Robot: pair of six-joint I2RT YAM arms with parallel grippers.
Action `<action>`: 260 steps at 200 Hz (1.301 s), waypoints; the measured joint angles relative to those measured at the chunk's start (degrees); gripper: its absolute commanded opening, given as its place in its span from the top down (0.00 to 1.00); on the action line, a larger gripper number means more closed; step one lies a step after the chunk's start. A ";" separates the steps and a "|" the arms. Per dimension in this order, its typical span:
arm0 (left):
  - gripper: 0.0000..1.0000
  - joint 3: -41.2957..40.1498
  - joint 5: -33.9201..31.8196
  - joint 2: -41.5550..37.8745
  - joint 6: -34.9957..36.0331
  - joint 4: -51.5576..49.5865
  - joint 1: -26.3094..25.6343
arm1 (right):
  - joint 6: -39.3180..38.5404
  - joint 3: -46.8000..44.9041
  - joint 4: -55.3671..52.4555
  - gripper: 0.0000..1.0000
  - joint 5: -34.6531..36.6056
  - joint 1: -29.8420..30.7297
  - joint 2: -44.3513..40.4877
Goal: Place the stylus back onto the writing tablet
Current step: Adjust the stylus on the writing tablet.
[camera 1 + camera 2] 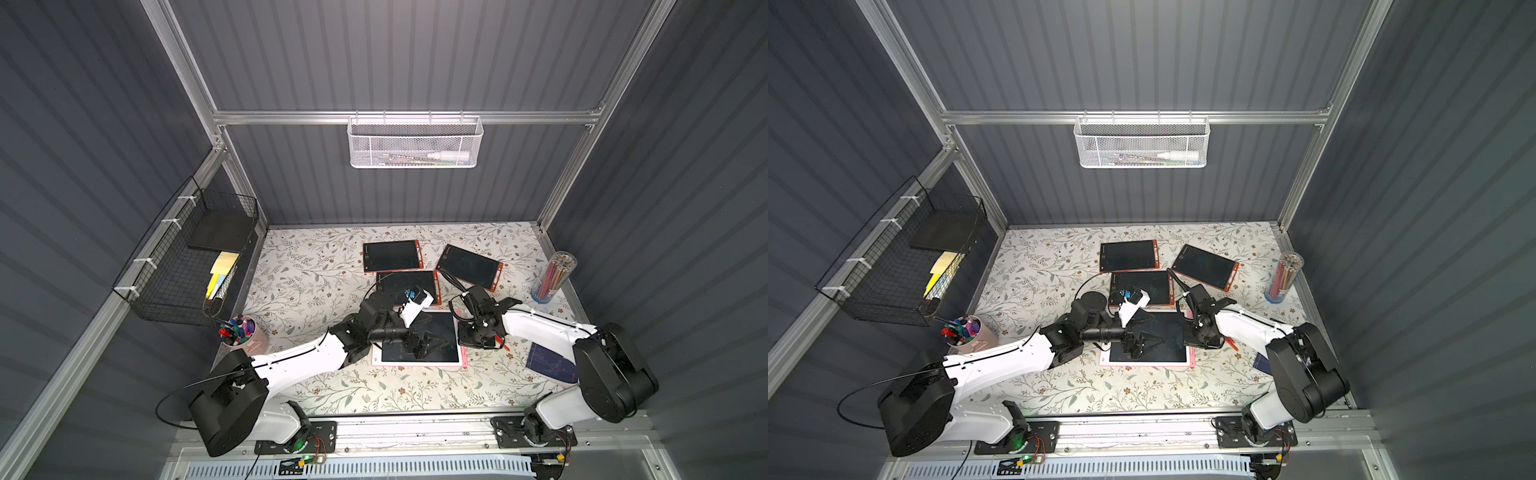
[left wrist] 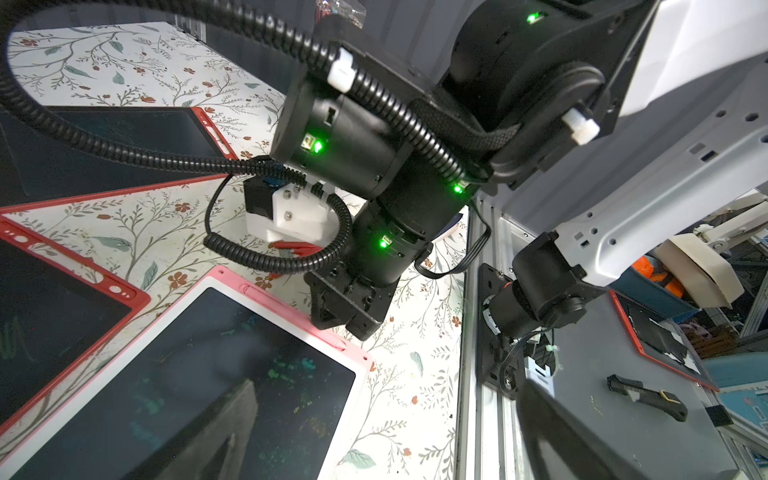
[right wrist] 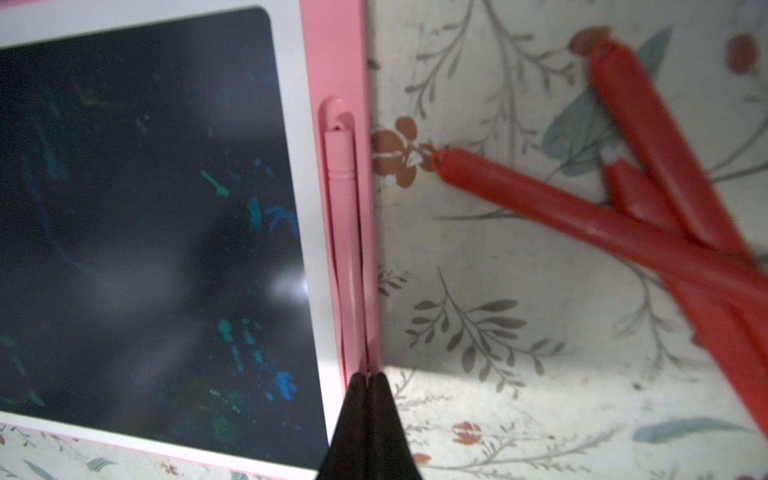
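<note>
On the floral table (image 1: 316,270), toward its front middle, the pink writing tablet (image 3: 293,166) lies flat with its dark screen up and faint coloured scribbles on it. The pink stylus (image 3: 345,232) lies lengthwise in the groove along the tablet's right-hand border.

My right gripper (image 3: 368,384) stands at one end of that groove, jaws pressed together with no gap between the 2 black tips. They meet right over the stylus's end (whether they pinch it or only touch it I cannot tell, because the tips cover that spot). In both top views my right wrist sits over the tablet's right border and hides the stylus from above. Just beside the tablet, on the bare table, 3 red styluses (image 3: 540,208) lie crossed over each other, apart from the pink frame.

My left gripper (image 1: 1144,336) hangs above the tablet's screen with its jaws spread wide and nothing between them.

Behind the pink tablet sit 3 red-framed tablets (image 1: 390,255), 1 of them partly hidden under my left wrist. A clear tube of coloured pencils (image 1: 555,274) stands near the table's right edge. A pink cup of markers (image 1: 245,332) stands at the left edge.
</note>
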 measured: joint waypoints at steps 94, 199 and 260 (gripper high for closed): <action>0.01 0.00 0.00 0.00 0.00 0.02 0.00 | 4.15 -6.54 -3.02 1.00 -1.44 2.69 -9.97; 0.01 0.00 0.00 0.00 0.00 0.02 0.00 | 7.13 -7.13 -1.60 1.00 -2.67 5.16 -7.74; 0.01 0.00 0.00 0.00 0.00 0.02 0.00 | 7.98 -6.32 -1.40 1.00 -1.16 5.60 -5.42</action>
